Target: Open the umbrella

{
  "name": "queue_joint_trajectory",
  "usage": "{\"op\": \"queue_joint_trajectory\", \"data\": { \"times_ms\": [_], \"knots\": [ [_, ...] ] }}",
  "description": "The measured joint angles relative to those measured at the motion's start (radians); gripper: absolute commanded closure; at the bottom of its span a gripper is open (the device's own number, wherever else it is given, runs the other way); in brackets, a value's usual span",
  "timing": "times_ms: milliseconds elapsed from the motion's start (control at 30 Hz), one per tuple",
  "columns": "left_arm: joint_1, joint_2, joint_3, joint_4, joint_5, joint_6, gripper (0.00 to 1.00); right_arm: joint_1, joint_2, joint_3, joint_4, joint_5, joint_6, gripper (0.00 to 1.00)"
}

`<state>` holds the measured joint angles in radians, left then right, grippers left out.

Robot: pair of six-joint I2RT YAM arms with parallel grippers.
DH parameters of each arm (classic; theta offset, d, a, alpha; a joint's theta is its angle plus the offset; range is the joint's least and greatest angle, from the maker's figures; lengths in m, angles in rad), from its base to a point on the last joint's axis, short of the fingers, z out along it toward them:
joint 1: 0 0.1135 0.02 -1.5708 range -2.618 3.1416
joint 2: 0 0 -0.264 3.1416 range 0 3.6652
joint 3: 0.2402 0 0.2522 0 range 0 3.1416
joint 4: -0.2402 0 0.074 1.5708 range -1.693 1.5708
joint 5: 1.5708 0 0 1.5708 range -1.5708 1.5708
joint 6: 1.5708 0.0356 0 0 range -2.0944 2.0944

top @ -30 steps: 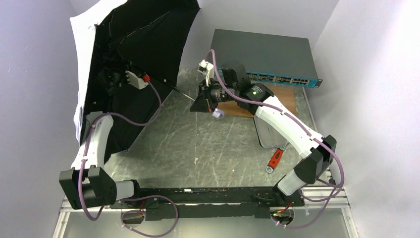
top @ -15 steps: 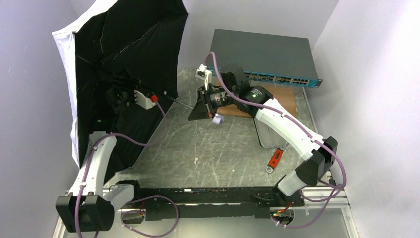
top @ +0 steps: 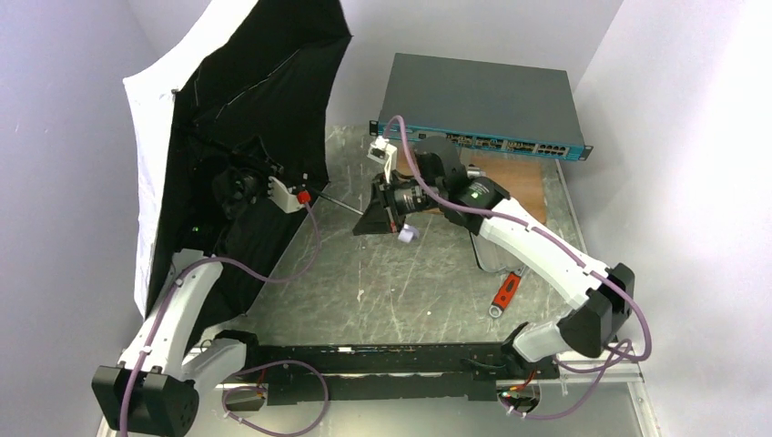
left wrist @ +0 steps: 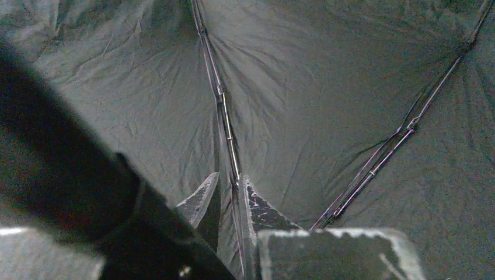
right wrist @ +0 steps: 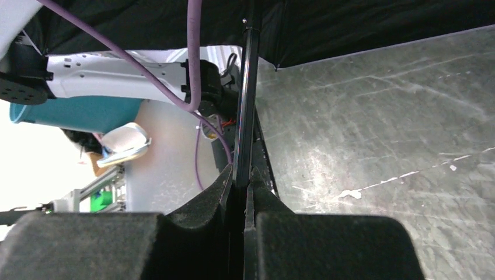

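Right gripper (top: 364,217), top view: we see it clamped on the shaft (top: 335,202) of the umbrella (top: 246,91), out toward the handle end, over the middle of the table (top: 410,291). We judge this is to anchor the shaft while the other arm works inside the frame. The umbrella lies on its side at the far left with its canopy (top: 273,64) spread wide, black face toward the arms and white face along the left edge. It looks open or close to it; we can't tell if it is latched. The left gripper (top: 244,187) reaches into the black bowl near the hub, and its opening is not readable from here. The grey box (top: 482,91) sits at the back, well apart

Left wrist view: the fingers (left wrist: 201,198) stand narrow with a thin slot between them. One rib (left wrist: 225,116) runs down into that slot, and we cannot tell whether they pinch it or just straddle it. Black canopy fabric fills the rest. We judge the arm is in there to steady or push the frame

Right wrist view: the jaws are closed tight on the black shaft (right wrist: 245,105), which runs up from the pads to the canopy edge, with bare table on the right
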<state>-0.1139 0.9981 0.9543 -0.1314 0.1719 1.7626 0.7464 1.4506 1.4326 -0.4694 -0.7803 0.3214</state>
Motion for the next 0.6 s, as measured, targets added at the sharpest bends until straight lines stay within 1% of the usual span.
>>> {"op": "queue_joint_trajectory", "data": {
  "times_ms": [67, 100, 167, 267, 400, 467, 600],
  "knots": [
    [-0.014, 0.008, 0.016, 0.007, 0.013, 0.023, 1.00, 0.002, -0.034, -0.045, 0.032, 0.019, -0.005, 0.62],
    [-0.017, 0.014, 0.028, 0.006, 0.016, 0.035, 1.00, 0.003, -0.045, -0.055, 0.043, 0.019, -0.014, 0.51],
    [-0.018, 0.032, 0.061, 0.002, 0.028, 0.056, 1.00, 0.008, -0.052, -0.056, 0.070, 0.012, -0.037, 0.39],
    [-0.017, 0.042, 0.079, 0.014, 0.037, 0.093, 1.00, 0.013, -0.058, -0.053, 0.088, 0.013, -0.079, 0.32],
    [-0.016, 0.045, 0.079, 0.050, 0.037, 0.126, 1.00, 0.011, -0.058, -0.053, 0.090, 0.029, -0.110, 0.19],
    [-0.016, 0.046, 0.080, 0.061, 0.032, 0.130, 1.00, 0.003, -0.058, -0.052, 0.093, 0.040, -0.113, 0.17],
    [-0.009, 0.051, 0.103, 0.051, 0.033, 0.138, 1.00, -0.047, -0.058, -0.041, 0.121, 0.050, -0.104, 0.16]
  ]
}}
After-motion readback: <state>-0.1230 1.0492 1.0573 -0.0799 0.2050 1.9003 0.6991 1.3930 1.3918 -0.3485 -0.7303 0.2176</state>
